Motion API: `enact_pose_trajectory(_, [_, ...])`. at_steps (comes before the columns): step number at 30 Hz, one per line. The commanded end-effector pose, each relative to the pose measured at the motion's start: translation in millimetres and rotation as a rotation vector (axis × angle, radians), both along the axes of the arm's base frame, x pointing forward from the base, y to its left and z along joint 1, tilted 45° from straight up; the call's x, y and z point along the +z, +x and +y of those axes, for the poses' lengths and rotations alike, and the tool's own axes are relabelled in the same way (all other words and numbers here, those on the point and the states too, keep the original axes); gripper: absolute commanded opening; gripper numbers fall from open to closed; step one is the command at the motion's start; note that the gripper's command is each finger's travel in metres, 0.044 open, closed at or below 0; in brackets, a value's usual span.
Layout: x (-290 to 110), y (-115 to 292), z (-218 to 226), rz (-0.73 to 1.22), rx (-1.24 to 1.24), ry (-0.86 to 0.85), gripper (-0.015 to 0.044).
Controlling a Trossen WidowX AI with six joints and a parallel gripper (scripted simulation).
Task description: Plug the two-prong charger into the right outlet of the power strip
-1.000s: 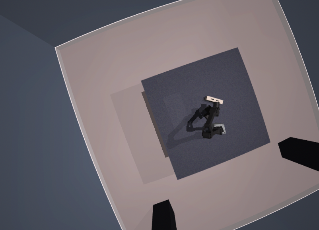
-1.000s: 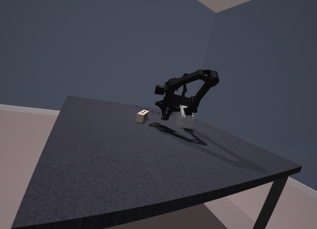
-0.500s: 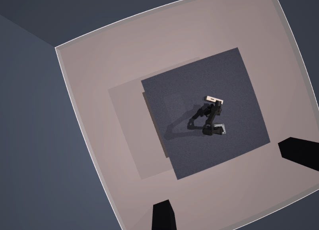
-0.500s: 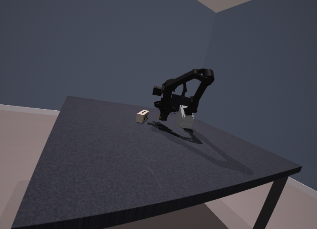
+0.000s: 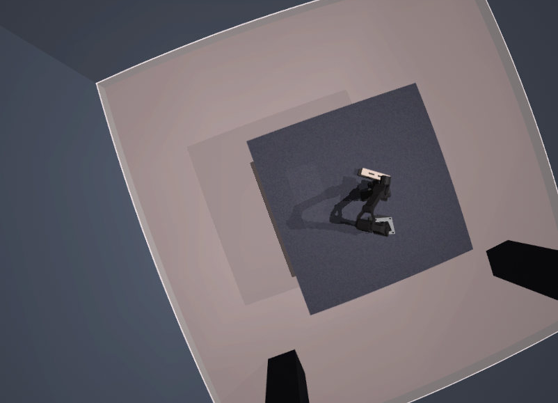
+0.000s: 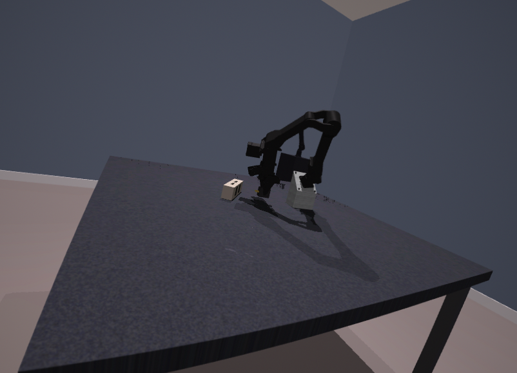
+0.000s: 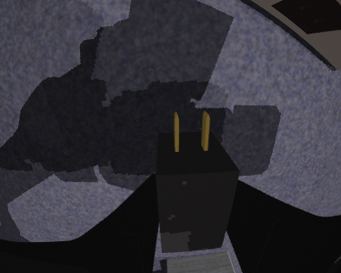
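My gripper (image 7: 186, 179) (image 6: 263, 192) (image 5: 383, 181) is shut on the black two-prong charger (image 7: 195, 186) (image 6: 260, 191). Its two brass prongs (image 7: 190, 132) point away from the wrist camera, over the dark table. The charger hangs a little above the table top. The beige power strip (image 6: 232, 189) (image 5: 371, 173) lies flat on the table with its two outlets facing up, just beside the gripper.
The arm's grey base block (image 6: 300, 197) (image 5: 386, 220) stands close behind the gripper. The dark table (image 6: 167, 256) (image 5: 315, 263) stretches wide around both. Two black posts (image 5: 527, 263) (image 5: 286, 378) stand on the floor beyond the table.
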State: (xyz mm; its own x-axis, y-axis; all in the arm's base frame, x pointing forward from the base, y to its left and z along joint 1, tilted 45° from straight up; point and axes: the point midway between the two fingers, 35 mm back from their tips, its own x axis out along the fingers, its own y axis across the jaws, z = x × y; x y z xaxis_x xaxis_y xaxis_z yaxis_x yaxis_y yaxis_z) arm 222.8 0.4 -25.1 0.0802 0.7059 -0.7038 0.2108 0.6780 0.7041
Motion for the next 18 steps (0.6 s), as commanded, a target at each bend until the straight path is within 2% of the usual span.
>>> enact_pose_trajectory(1, [-5, 2, -3, 0.036, -0.049, 0.009, 0.0000])
enact_pose_trajectory(18, [-28, 0, -9, 0.221, -0.231, 0.050, 0.0000])
